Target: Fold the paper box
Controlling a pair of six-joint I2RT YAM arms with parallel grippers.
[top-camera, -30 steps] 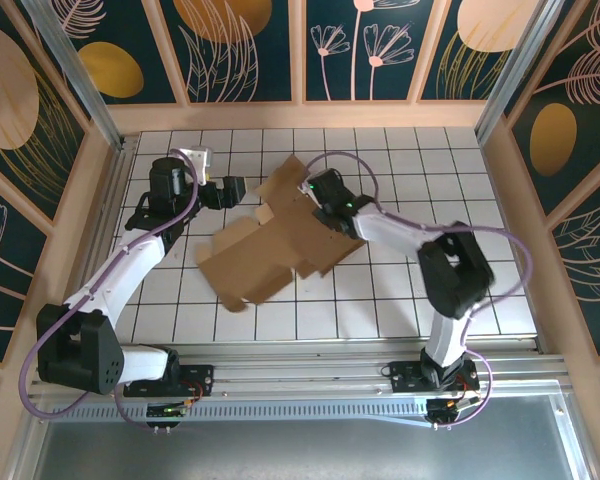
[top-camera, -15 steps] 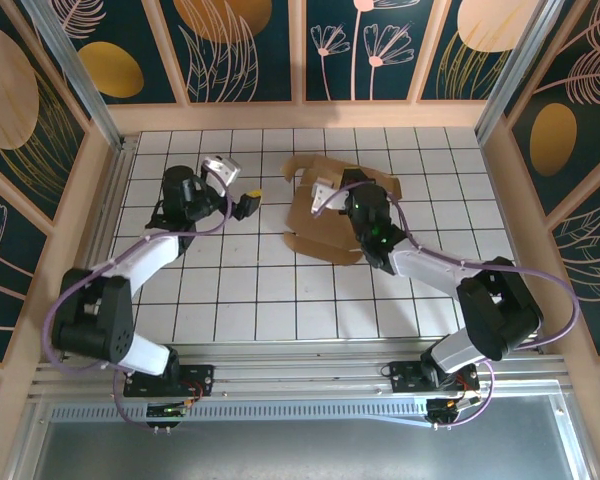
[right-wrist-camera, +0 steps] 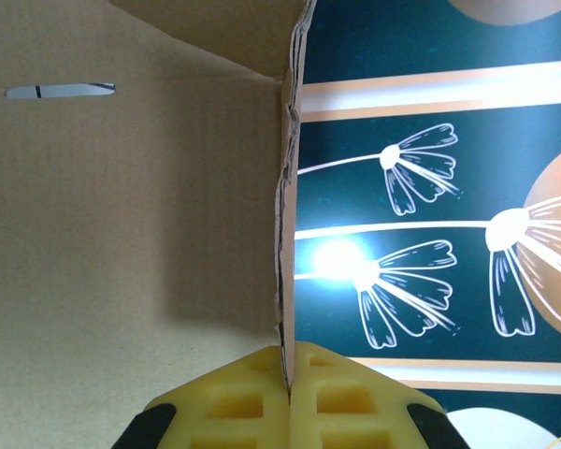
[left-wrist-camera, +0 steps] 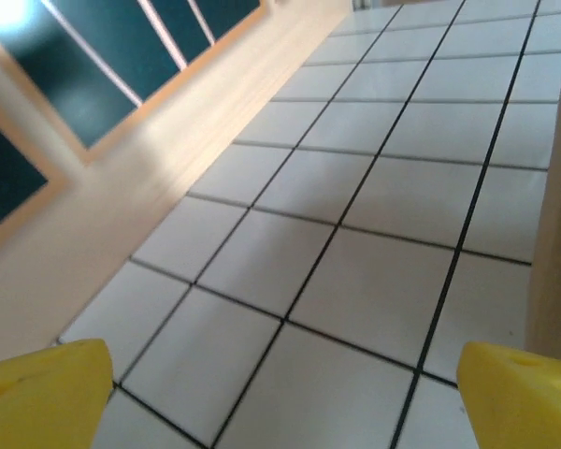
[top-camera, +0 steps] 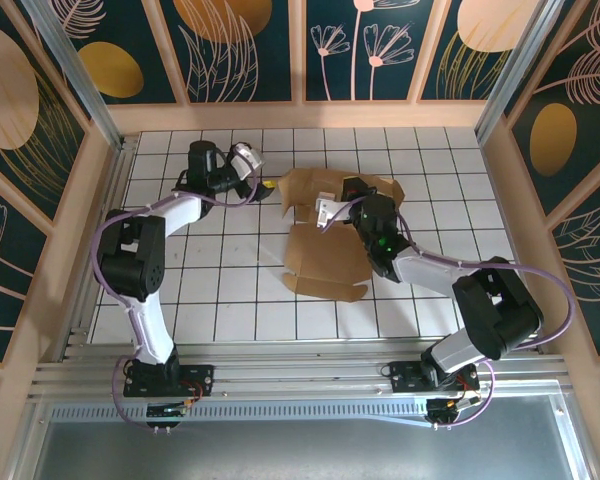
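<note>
Tool, left gripper point(top-camera: 263, 182) point(left-wrist-camera: 280, 393): black body, two blunt yellow rubbery fingertips point(left-wrist-camera: 39, 388) standing wide apart with nothing between them, hanging over bare tile just beside the far-left corner of the cardboard; cannot tell if it touches.
Tool, right gripper point(top-camera: 332, 207) point(right-wrist-camera: 288, 374): same make; its two ribbed yellow pads point(right-wrist-camera: 234, 402) are pressed together on the thin raw edge of the cardboard, pinching it.
Arms: two, white and black jointed links, each trailing one purple cable, bolted to a metal rail at the near edge.
Task piece: one paper box point(top-camera: 325, 255) point(right-wrist-camera: 122, 187), plain thin brown kraft cardboard, matte, unprinted, with cut flaps and crease lines.
Position: mid-table towards the far side, right of the left gripper and under the right wrist; partly folded rather than lying flat.
Detail: one narrow slot point(right-wrist-camera: 61, 91) cut through the panel; the edge in the pads shows layered, slightly ragged board.
Surface: one white tiled table point(top-camera: 230, 290), smooth square tiles, thin dark grout lines.
Surround: dark teal wall panels point(top-camera: 250, 50) in pale wood frames, painted with line-drawn flowers and gold ovals.
</note>
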